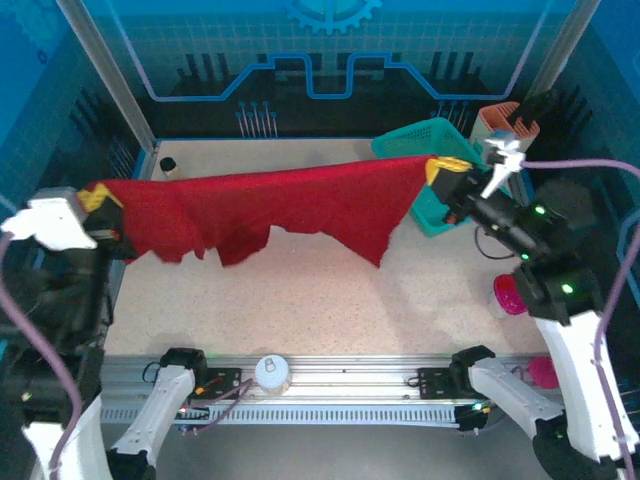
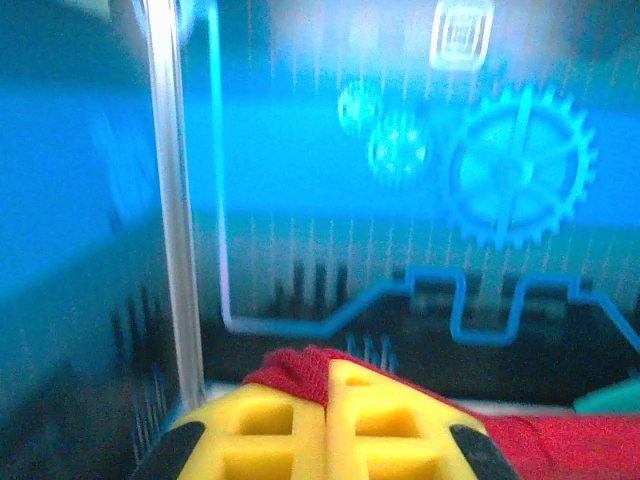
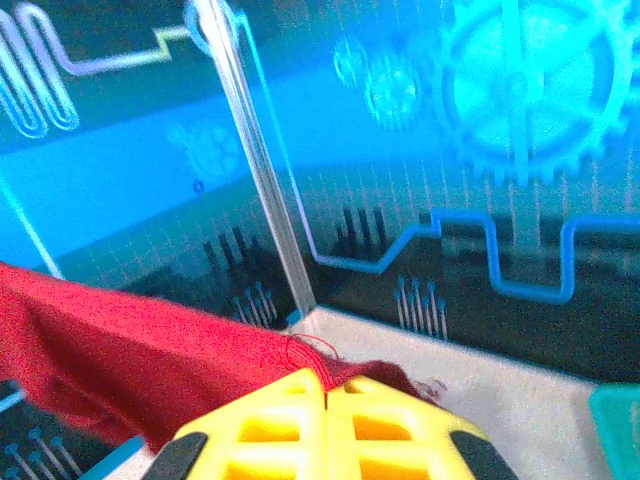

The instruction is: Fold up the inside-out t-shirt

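Both hands are clamped shut on cloth. The left hand (image 1: 93,198) pinches one end of the inside-out t-shirt (image 1: 280,205) and the right hand (image 1: 446,172) pinches the other. The left wrist view shows red fabric bunched between the yellow pads of the left hand (image 2: 327,378). It's the same at the right hand (image 3: 325,385), with the shirt (image 3: 110,360) trailing off to that hand's left. Key relation: the shirt's long axis runs straight from hand to hand, side to side across the desk (image 1: 330,310), held up in the air as a taut top edge with the rest hanging below the hands in uneven flaps. From the left hand the cloth leads off to its right, and from the right hand off to its left, so neither arm is nearer and each owns one end. The right hand sits a bit farther from the bases than the left, so the line is slightly skewed. Can't tell if the lowest flaps touch the desk. The teal basket (image 1: 415,135) is just behind and beside the right hand, so I see a snag risk on that end. My read: the next move is a paired lay-down, both hands travelling together to keep the edge taut.
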Available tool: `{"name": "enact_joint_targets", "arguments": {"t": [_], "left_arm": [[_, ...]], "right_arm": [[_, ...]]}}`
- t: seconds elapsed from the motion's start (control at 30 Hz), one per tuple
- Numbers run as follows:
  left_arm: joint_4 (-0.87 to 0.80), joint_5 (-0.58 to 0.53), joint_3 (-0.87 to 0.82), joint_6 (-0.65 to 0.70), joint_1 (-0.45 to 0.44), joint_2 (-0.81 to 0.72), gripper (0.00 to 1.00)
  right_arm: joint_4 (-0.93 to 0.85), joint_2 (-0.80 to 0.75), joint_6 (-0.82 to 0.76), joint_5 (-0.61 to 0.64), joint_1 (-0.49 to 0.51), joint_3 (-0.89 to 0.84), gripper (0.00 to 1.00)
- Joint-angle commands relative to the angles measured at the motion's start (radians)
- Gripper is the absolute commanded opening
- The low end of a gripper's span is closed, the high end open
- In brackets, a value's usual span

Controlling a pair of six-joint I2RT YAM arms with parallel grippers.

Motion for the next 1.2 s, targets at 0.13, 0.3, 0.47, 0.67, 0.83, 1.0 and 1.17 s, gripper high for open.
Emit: {"name": "enact_joint_targets", "arguments": {"t": [0.13,0.3,0.47,0.67,0.83,1.0,1.17], "left_arm": [[-0.019,0.102,0.240,0.276,-0.008,0.045,0.00],[-0.054,0.196,0.200,0.288,-0.026,0.091,0.00],[-0.058,0.270,0.091,0.296,-0.026,0.214,0.00],[0.016,0.330,0.095,0.265,0.002,0.398,0.00],[-0.086,0.369,0.371,0.083,0.139,0.606,0.00],[-0.145,0.417,0.737,0.007,0.195,0.819,0.00],[-0.061,0.369,0.778,0.126,0.194,0.809,0.00]], "right_arm": [[-0.272,-0.054,-0.088,0.071,0.011,0.258,0.00],[-0.244,-0.002,-0.074,0.114,0.010,0.238,0.00],[-0.141,0.111,-0.093,0.133,0.010,0.155,0.00],[-0.049,0.283,-0.120,0.209,0.007,0.150,0.00],[0.053,0.445,-0.123,0.144,-0.026,0.251,0.00],[0.114,0.685,-0.018,-0.001,-0.086,0.551,0.00],[0.005,0.692,-0.015,-0.020,-0.091,0.702,0.00]]}}
